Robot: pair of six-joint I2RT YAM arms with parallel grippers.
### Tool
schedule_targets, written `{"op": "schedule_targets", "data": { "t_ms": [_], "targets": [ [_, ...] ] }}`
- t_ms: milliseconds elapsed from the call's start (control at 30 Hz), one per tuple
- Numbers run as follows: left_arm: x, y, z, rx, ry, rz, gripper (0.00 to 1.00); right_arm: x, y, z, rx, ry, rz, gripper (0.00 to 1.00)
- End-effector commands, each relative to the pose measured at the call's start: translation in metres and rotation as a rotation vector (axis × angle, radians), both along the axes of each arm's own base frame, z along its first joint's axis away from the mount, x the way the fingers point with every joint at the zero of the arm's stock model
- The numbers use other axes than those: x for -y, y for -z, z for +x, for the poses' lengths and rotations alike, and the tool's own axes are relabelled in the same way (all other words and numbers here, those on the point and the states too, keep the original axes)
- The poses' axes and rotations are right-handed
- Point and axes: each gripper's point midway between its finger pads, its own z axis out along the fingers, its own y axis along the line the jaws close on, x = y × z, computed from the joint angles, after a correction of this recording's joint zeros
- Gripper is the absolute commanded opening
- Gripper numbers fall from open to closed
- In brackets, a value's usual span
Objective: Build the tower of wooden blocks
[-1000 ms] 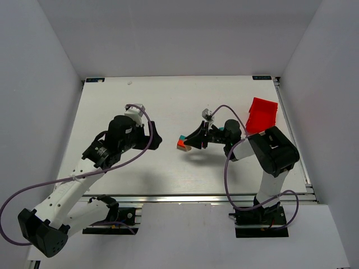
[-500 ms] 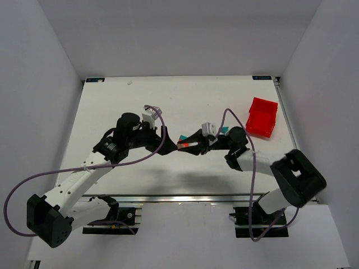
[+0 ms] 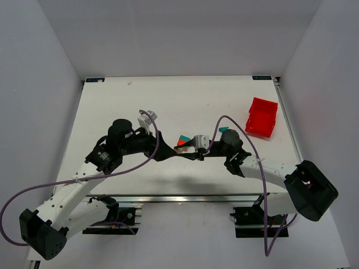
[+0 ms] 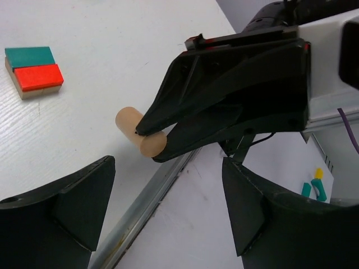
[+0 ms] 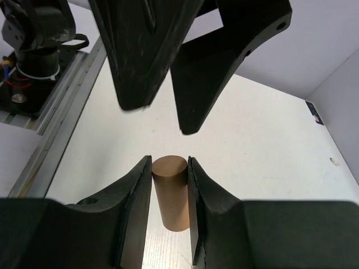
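Progress early: the wood block tower (image 3: 182, 140) is only a low start, a red block (image 4: 38, 77) and a teal block (image 4: 30, 56) side by side on a tan slab (image 4: 25, 92). It lies mid-table (image 3: 112, 101), just far of where the two grippers meet. Right gripper (image 5: 170, 162) is clamped on a wooden cylinder (image 4: 137, 134); the cylinder is well clear of the table. Left gripper (image 4: 166, 168) faces it from the left, fingers wide apart, nothing between them. Handover or plain carry, cannot tell. Loose teal piece (image 3: 223, 129) sits right of the stack by the right arm, red bin (image 3: 262, 116) far right. Left to do, by my read: cylinder and teal piece not yet stacked.
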Motion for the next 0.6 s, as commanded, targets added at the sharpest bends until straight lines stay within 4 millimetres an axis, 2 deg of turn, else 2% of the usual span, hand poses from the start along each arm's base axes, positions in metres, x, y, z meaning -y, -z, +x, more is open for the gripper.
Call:
{"op": "schedule_targets", "data": {
  "t_ms": [0, 133, 267, 567],
  "targets": [
    [0.001, 0.004, 0.001, -0.047, -0.016, 0.013, 0.85, -0.008, -0.022, 0.012, 0.078, 0.065, 0.014, 0.23],
    [-0.008, 0.016, 0.013, -0.087, -0.108, 0.082, 0.78, -0.013, -0.024, 0.016, 0.086, 0.115, 0.01, 0.22],
    [-0.015, 0.017, 0.025, -0.09, -0.21, 0.089, 0.76, -0.014, -0.027, 0.015, 0.098, 0.129, 0.014, 0.22],
    [-0.008, 0.02, 0.027, -0.105, -0.199, 0.072, 0.72, -0.025, -0.023, 0.022, 0.103, 0.176, -0.019, 0.22]
  ]
}}
